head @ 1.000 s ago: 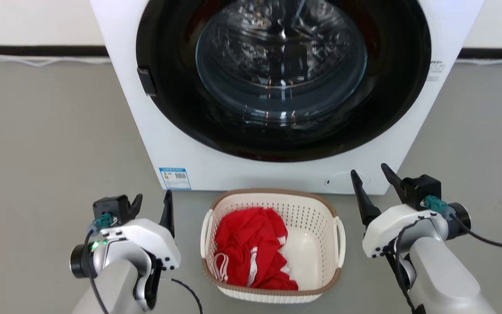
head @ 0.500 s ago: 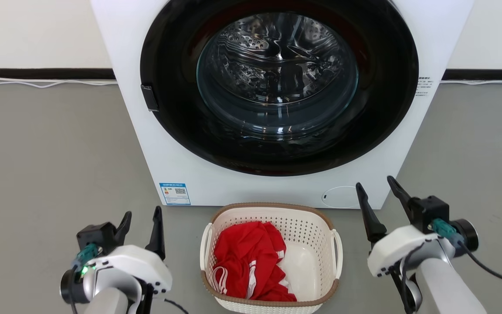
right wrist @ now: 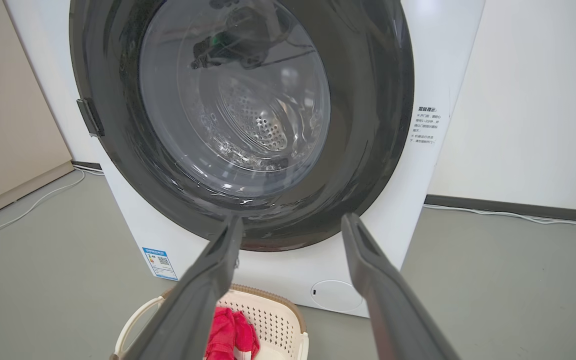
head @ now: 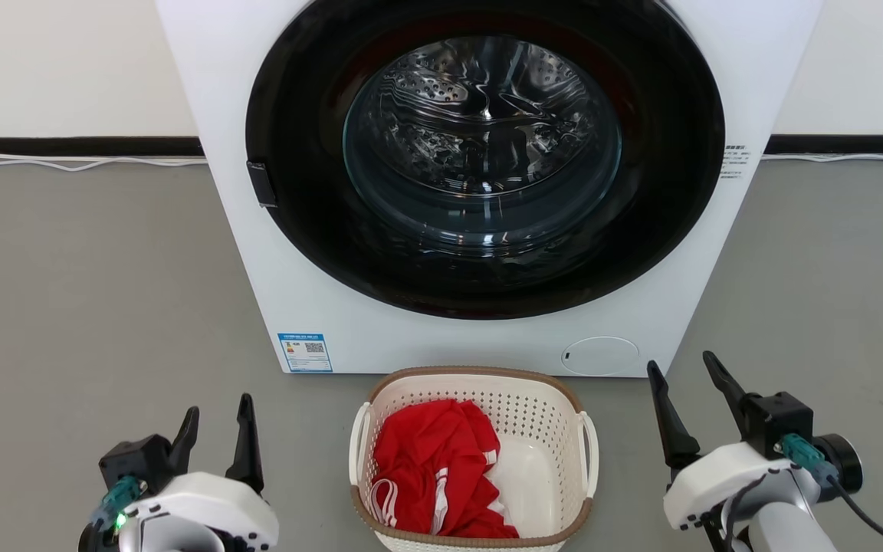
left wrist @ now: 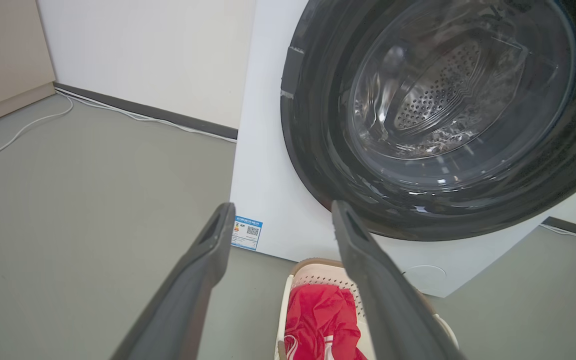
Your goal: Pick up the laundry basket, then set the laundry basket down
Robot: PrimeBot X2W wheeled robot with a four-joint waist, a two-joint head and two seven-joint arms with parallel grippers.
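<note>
**Mia:** Where is the laundry basket (head: 522,406)?

**Sam:** On the grey floor (head: 89,291), right in front of the white washing machine (head: 319,307), very near it. It sits between the two arms.

**Mia:** Is anything holding it?

**Sam:** No. The left gripper (head: 218,406) is off to its left, with its two fingers spread apart and nothing in them. The right gripper (head: 679,362) is off to its right, and it is spread apart and empty too. Neither one touches the basket.

**Mia:** So is the job done?

**Sam:** I can't tell. The basket is down and nothing holds it. Maybe the lift is yet to come, or maybe it is all finished. If the lift is to come, I think both grippers must go in to the handles.

**Mia:** Which way is it facing?

**Sam:** It stands straight up, with its open side to the ceiling. There is a red cloth (head: 430,460) in its left half. One white loop handle (head: 355,445) points to the robot's left and the other points to its right.

**Mia:** And its long way?

**Sam:** It looks like it goes side to side, from handle to handle, along the washer's front. But it is nearly as deep as it is wide, so I am not sure.
</note>
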